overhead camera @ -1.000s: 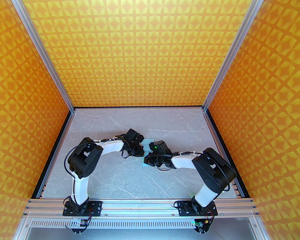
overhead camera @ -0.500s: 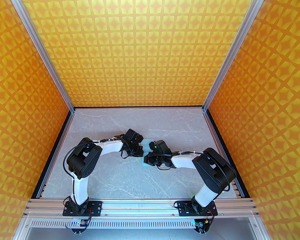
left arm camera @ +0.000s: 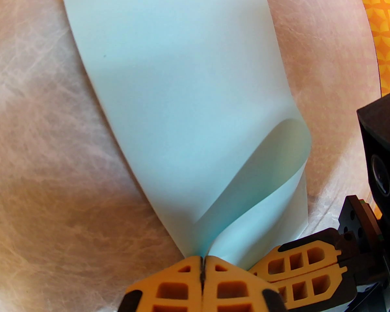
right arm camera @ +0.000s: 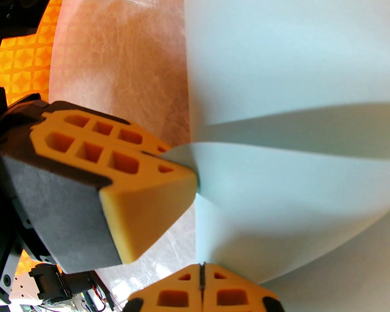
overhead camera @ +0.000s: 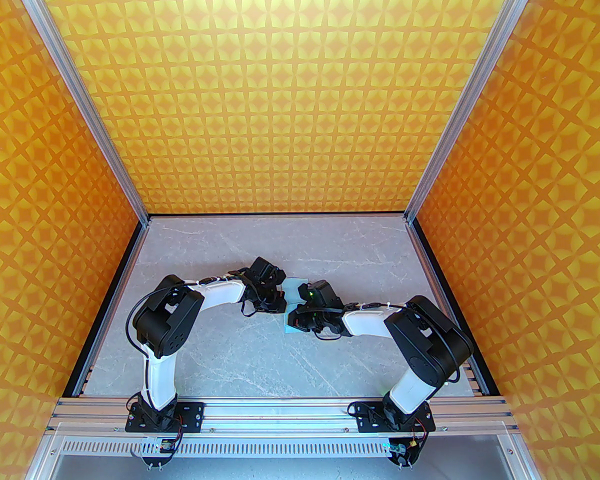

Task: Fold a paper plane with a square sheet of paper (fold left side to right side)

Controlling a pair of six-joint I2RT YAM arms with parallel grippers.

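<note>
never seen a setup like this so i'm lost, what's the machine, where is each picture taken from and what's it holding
These are two robot arms bolted at the near edge of a grey marbled table, inside orange patterned walls. The wide picture looks down from above and behind them: left arm, right arm. The two close-ups come from a camera on each wrist, looking along its orange jaws. On the table lies one light-blue sheet of paper. The left jaws and right jaws are shut, each pinching the sheet, close together, so part of it lifts and curls over.
</note>
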